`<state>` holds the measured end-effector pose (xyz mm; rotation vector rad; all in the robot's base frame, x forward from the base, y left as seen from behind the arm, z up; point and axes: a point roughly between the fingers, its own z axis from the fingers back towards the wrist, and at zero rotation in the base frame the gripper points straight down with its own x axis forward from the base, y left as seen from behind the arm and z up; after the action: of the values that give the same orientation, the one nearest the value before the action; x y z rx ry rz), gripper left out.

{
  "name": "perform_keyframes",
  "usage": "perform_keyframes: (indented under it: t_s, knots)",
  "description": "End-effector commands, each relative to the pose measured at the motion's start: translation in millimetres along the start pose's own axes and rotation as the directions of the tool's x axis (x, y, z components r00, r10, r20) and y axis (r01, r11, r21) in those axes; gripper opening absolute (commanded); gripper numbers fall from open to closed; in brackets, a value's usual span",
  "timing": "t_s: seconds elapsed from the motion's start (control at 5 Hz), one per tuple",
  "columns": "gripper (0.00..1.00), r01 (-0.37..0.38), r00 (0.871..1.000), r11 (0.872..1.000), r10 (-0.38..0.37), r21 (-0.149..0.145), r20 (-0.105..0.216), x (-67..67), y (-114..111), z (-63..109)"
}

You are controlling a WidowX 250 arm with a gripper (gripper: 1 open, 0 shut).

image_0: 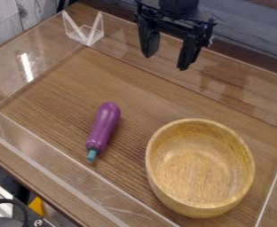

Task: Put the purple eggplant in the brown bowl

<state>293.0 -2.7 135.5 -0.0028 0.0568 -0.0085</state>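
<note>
The purple eggplant (103, 129) lies on the wooden table left of centre, its blue-teal stem tip pointing toward the near edge. To its right sits the brown bowl (165, 142), round, light wood, with nothing inside. My gripper (167, 50) hangs at the far side of the table, well above and behind both objects. Its black fingers (188, 51) point downward and stand open, with nothing between them.
Clear acrylic walls (35, 62) fence the table on the left, the far side and the near edge. A small clear triangular stand (84, 28) sits at the far left corner. Dark wood-grain tabletop (165, 93) lies between the gripper and the objects.
</note>
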Motion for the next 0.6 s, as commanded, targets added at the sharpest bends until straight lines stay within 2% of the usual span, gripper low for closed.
perform_keyframes:
  t_s: [0.0, 0.2, 0.4]
  knots:
    - [1.00, -0.008, 1.000, 1.000, 0.008, -0.006, -0.015, -2.5, 1, -5.9]
    - [1.00, -0.076, 0.997, 0.997, 0.076, -0.014, -0.020, -17.7, 16, -14.6]
    - [1.00, -0.105, 0.994, 0.994, 0.105, -0.014, 0.002, -32.5, 40, -20.3]
